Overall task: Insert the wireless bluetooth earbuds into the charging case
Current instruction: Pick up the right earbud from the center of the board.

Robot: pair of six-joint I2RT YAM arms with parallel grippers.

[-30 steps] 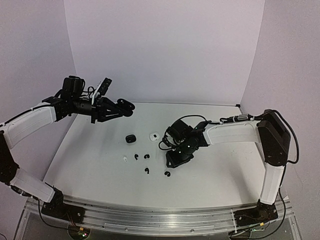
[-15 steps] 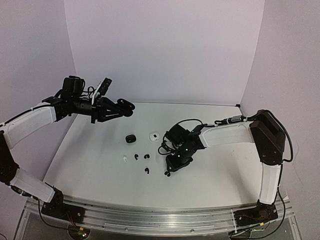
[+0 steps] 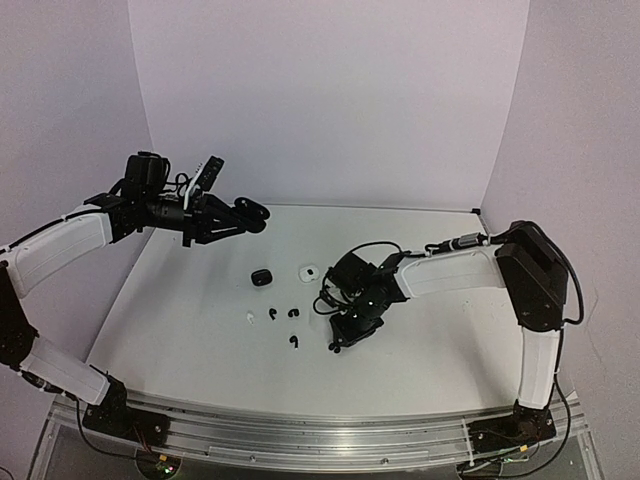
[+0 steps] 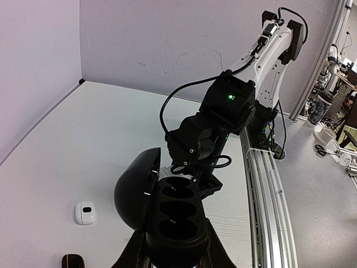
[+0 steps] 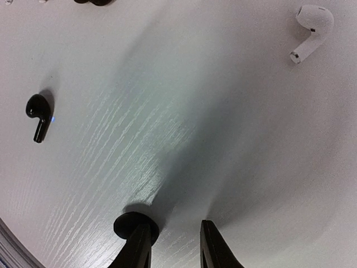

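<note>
charging case (image 4: 175, 223) interior, left wrist only

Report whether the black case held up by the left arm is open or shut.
Open: the left wrist view shows the black case with its lid swung aside, baring dark hollows inside.

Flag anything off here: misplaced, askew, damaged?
The small glossy black earbud sits against the outer side of one finger of the right gripper, not in the gap between the fingers, so a close would likely miss it. The open black pebble-shaped charging case in the left gripper looks fine; nothing spilled.
</note>
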